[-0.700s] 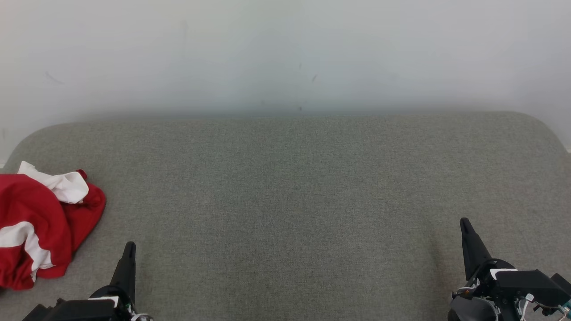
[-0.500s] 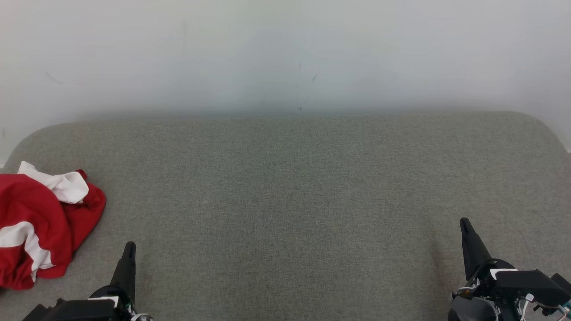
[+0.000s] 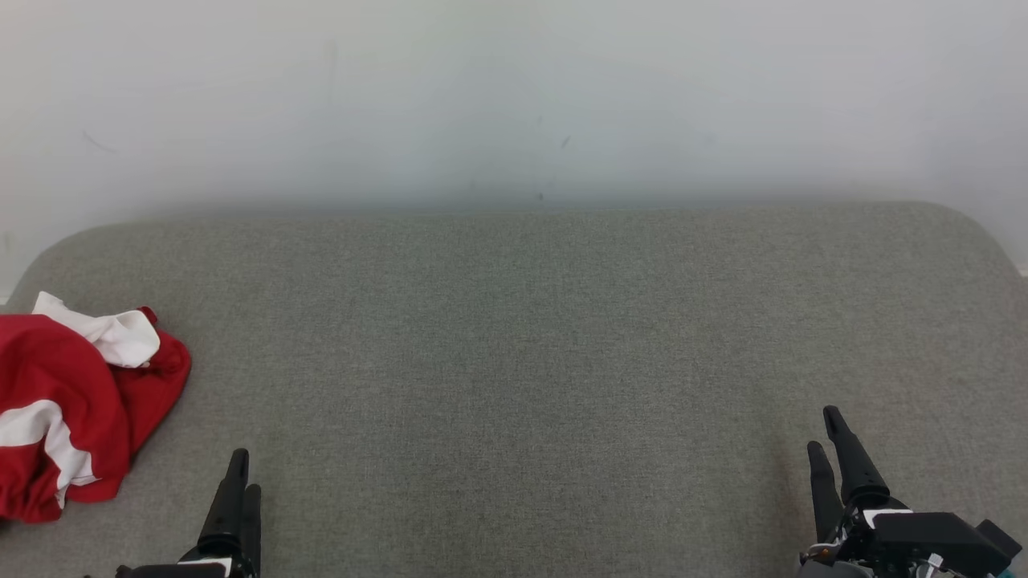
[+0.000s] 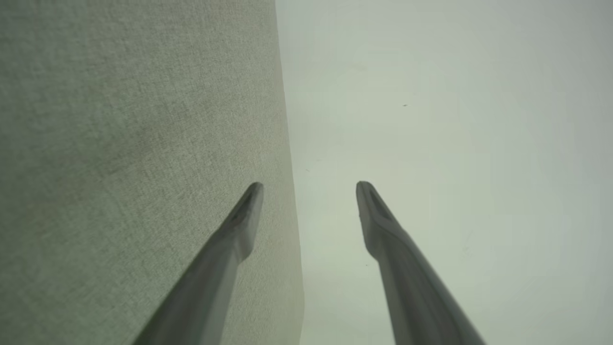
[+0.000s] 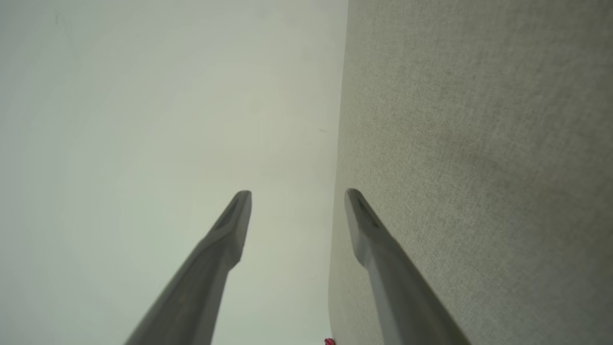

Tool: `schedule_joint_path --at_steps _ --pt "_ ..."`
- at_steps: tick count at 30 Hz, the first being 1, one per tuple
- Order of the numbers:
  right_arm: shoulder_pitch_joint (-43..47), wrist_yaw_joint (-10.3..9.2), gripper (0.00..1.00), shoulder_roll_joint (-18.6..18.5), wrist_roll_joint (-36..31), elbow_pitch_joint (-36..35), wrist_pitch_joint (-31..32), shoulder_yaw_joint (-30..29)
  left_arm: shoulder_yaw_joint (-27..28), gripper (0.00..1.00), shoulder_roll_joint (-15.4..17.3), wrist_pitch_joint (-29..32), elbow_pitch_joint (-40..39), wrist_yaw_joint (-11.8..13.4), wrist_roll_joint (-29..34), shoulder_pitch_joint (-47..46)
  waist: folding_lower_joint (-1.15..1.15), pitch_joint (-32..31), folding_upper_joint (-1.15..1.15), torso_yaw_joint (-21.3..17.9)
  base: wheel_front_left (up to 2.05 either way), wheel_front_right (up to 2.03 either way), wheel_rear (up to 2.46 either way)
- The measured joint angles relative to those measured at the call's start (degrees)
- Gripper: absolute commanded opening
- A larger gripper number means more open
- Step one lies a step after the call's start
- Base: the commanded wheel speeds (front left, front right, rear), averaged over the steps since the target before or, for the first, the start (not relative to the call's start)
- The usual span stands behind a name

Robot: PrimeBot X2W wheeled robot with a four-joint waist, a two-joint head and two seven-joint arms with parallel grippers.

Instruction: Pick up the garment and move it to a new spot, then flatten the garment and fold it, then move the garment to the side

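**Standing spread and empty: the black two-fingered left gripper [image 3: 245,474] and right gripper [image 3: 823,429] near the front, a crumpled red-and-white fabric garment [image 3: 72,401] off to the left**

Nearest the head camera, the left gripper rose from the lower left of the frame and the right gripper from the lower right. Each had long, tapering dark fingers pointing away from the robot. From above, each pair was seen almost edge-on, one finger close beside the other. In the left wrist view its two fingers [image 4: 225,249] stood well apart with nothing between them, one against the cloth surface and the other against the wall. In the right wrist view its fingers [image 5: 383,258] were likewise splayed wide and gripped nothing. A speck of red sat at that view's bottom edge, too small to identify.

A little farther out, at the far left, the garment lay bunched in a loose heap on a wide grey-green woven upholstered surface [image 3: 514,337], and the frame's left edge cut it off. Red folds made up most of it. A white band crossed its nearer part and a white fold lay at its far side. It was near the left gripper, apart from it, and well apart from the right gripper.

The surface ended in rounded far corners. Behind it rose a pale, plain wall [image 3: 514,96] with a few faint dark marks.
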Motion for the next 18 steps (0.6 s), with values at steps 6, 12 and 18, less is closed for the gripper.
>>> schedule_joint_path --at_steps 6,12,18 --pt "0.0 0.0 1.0 -0.1 -3.7 -0.3 -1.6 1.2 -0.6 1.0 0.0 -1.6 -0.9 0.0 4.7 0.1 0.0 -0.2 0.0 0.0 0.0 0.0 0.0" --pt "0.0 0.0 1.0 -0.1 -9.8 -0.2 -3.1 2.1 -1.8 1.0 0.0 -3.2 -1.4 0.9 12.4 0.1 0.0 -0.3 0.0 -0.1 0.0 0.0 0.0" --pt "-0.1 0.0 1.0 -0.1 -17.5 0.7 -4.4 3.5 -3.4 1.0 0.0 -4.6 -1.7 2.3 21.0 0.2 0.0 -0.4 0.0 -0.2 0.0 0.0 0.0"
